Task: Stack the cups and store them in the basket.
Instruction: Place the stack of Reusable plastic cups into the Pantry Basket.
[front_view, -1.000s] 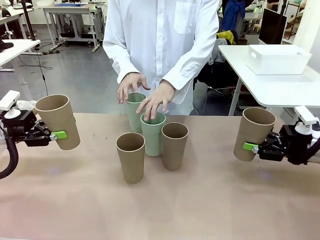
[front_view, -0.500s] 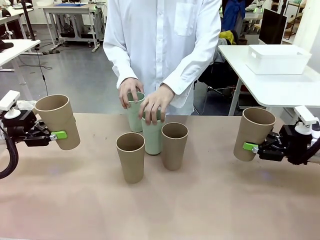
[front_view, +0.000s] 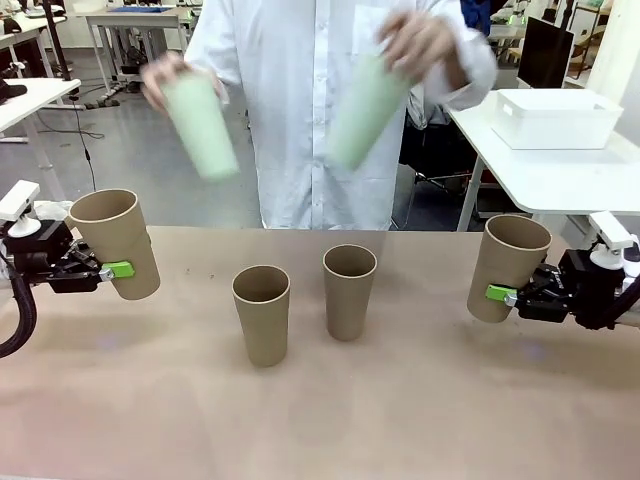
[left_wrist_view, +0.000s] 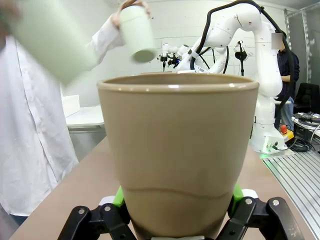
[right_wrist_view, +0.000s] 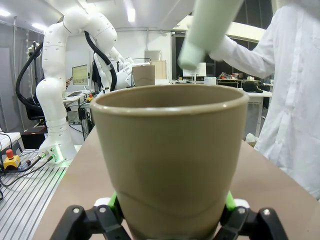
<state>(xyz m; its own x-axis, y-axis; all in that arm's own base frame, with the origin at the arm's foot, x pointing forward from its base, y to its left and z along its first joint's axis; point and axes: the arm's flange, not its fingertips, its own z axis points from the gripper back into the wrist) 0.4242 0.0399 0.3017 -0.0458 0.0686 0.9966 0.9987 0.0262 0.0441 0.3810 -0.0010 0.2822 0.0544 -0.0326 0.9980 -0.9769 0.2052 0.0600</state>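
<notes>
cups sit in three places. the left gripper (front_view: 118, 269) pinches the left cup (front_view: 115, 243), tan, low on its wall, green pads pressed to both sides; the cup is mouth up, leaning a little, over the table (front_view: 320, 420) near its left edge. in the left wrist view the same gripper (left_wrist_view: 178, 194) clamps the cup (left_wrist_view: 177, 145) near its base. the right gripper (front_view: 500, 294) grips the right cup (front_view: 508, 266), also tan, the same way at the table's right edge; its wrist view shows the gripper (right_wrist_view: 171, 200) squeezing the cup (right_wrist_view: 170, 155) low down. two more tan cups stand upright and apart mid-table, the near cup (front_view: 262, 313) and the far cup (front_view: 349, 291). above them the person holds two blurred, tilted mint cups in the air, well apart: one hand (front_view: 165, 75) has the left mint cup (front_view: 200, 125), the other hand (front_view: 420, 40) the right mint cup (front_view: 365, 110). the white basket (front_view: 555, 118) sits on a side table (front_view: 540, 180) at far right.
</notes>
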